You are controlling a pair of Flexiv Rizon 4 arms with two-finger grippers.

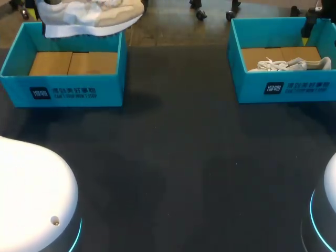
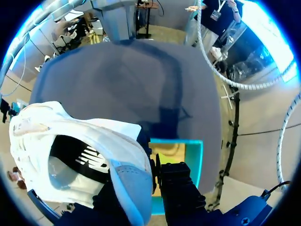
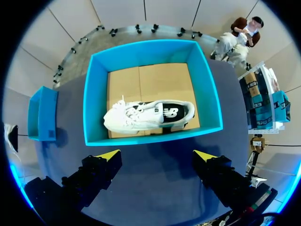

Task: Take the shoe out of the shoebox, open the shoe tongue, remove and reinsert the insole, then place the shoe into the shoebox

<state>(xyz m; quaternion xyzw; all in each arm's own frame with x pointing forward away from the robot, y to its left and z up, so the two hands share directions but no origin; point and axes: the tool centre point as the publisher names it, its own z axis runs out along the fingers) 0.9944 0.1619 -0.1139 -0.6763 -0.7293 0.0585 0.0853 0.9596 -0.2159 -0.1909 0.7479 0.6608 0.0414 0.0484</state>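
A white and beige shoe (image 1: 89,16) hangs above the left blue shoebox (image 1: 63,89), whose cardboard floor is bare. In the left wrist view my left gripper (image 2: 151,170) is shut on the heel of this shoe (image 2: 70,141). The shoe's dark insole with a logo shows inside, and the box (image 2: 193,160) lies below. One of the gripper's yellow tips shows. A second white shoe (image 1: 289,64) stands upright in the right blue shoebox (image 1: 283,89). My right gripper (image 3: 157,155) hovers open high over the near wall of that box (image 3: 91,94), holding nothing, with the shoe (image 3: 148,115) ahead of its fingers.
The two boxes stand apart along the far side of the dark table (image 1: 173,157). White robot bases (image 1: 31,189) fill the near corners. The left box (image 3: 42,113) also shows beside the right one in the right wrist view.
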